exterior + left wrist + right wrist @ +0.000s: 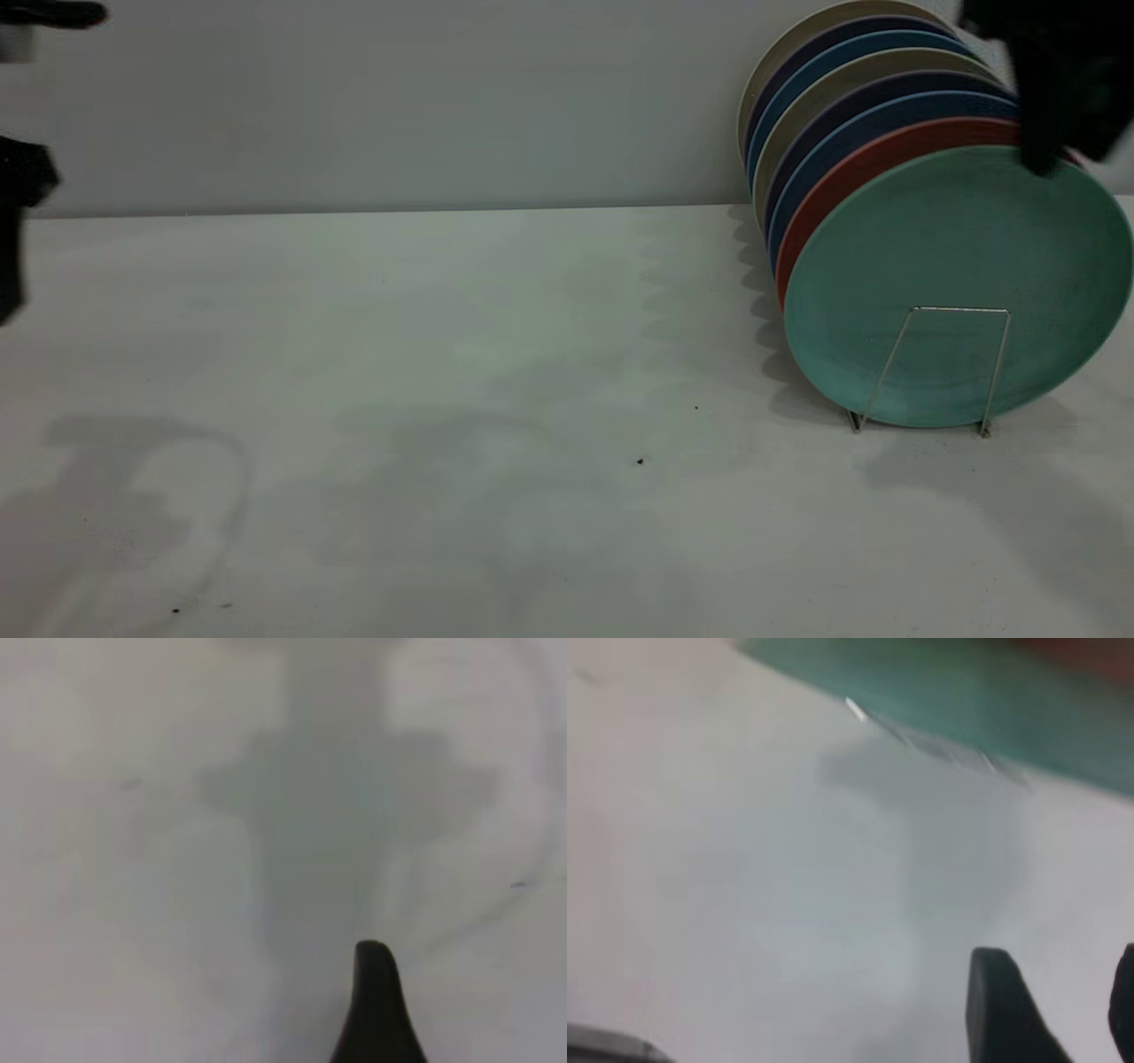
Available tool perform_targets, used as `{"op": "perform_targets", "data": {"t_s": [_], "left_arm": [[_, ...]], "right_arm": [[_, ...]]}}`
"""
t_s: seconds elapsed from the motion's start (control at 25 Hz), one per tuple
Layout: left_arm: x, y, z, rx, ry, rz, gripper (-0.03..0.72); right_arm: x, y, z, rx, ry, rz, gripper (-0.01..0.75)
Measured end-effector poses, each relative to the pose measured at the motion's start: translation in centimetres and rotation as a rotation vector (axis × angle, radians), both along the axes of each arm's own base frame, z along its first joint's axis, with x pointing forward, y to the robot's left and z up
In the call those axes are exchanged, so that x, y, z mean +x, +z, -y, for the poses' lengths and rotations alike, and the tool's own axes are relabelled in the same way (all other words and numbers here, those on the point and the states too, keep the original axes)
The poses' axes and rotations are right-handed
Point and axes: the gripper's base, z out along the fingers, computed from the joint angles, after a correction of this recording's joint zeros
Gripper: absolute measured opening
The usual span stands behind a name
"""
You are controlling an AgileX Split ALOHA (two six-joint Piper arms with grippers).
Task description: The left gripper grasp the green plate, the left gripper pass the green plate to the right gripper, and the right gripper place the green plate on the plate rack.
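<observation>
The green plate (961, 283) stands in the plate rack (930, 368), far right. The right gripper (1050, 159), jaws open and empty, is in front of it; a bump could topple it. The left gripper (22, 186) is moving at the far left, jaws unclear.

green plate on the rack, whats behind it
Behind the round teal-green plate stand a salmon-red plate, then dark blue, beige and blue plates. Only their upper edges show; the rest is covered.

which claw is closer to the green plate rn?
Right. The right claw is in front of the green plate, which stands at the front of the plate rack. The left claw is far off across the table.
</observation>
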Motion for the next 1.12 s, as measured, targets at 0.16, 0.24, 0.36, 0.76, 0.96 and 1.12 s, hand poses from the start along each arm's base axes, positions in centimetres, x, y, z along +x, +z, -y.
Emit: {"op": "perform_targets", "data": {"t_s": [0.16,0.24,0.36,0.76,0.96,1.12], "left_arm": [[-1.5,3.0,-0.3,0.025,0.02,0.038,0.568],[-2.8,5.0,-0.4,0.026,0.027,0.07,0.568],[-5.1,7.9,-0.6,0.028,0.033,0.102,0.568],[-15.8,15.9,0.6,-0.167,-0.069,0.367,0.568],[-21.0,16.8,0.7,-0.205,-0.104,0.506,0.568],[-24.3,15.7,0.6,-0.205,-0.11,0.567,0.568]], "right_arm": [[-0.6,1.5,0.7,-0.042,-0.064,0.035,0.313],[-1.5,3.7,0.7,-0.008,-0.085,0.087,0.313],[-3.7,7.5,0.6,0.081,-0.101,0.171,0.313],[-15.7,14.1,2.7,0.177,-0.002,0.374,0.313],[-21.4,13.0,4.0,0.173,0.041,0.413,0.313],[-25.1,10.9,4.8,0.167,0.065,0.423,0.313]]}}
